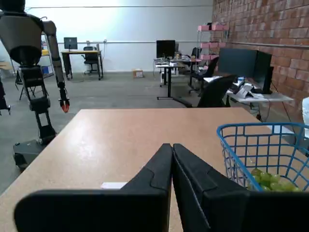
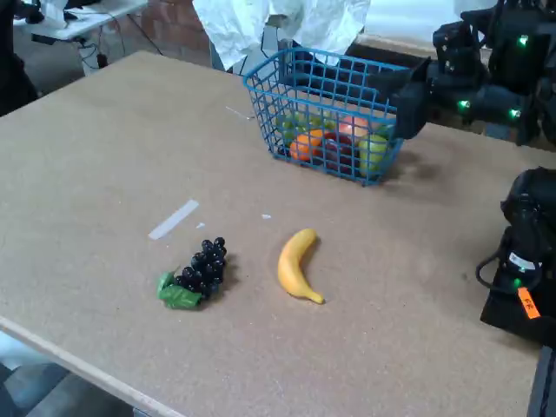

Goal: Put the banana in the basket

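Yellow-orange and smooth, the banana [image 2: 297, 265] lay loose on the tan table [image 2: 104, 156], well away from the pincer [image 1: 172, 147] and below it in the fixed view, untouched. The pincer's two black fingers met at their tips in the wrist view, clenched on nothing, and it hung beside the right-hand wall of the blue wire basket [image 2: 261, 104] as the fixed view showed it.

The banana looked like a light, stiff toy with a slick skin, so a hold across its thick middle, jaws set across the curve, seemed the safest; nearer the tapered ends it would likely slip or swing round. It would probably not bruise or crush.

A dark grape bunch [image 2: 205, 268] with a green leaf lay just beside the banana, on the side farther from the pincer, near but apart from it. That left the side facing the pincer free for an approach, though a wide opening of the fingers might brush the grapes. A strip of pale tape [image 2: 174, 219] lay beyond the grapes, out of the way.

The basket already held fruit, with green grapes [image 1: 270, 181] showing through the mesh in the wrist view. Its flared rim stood above the table, so the banana would need lifting clear of that edge. The table between banana and basket was bare, and its near edge lay well away from the fruit.
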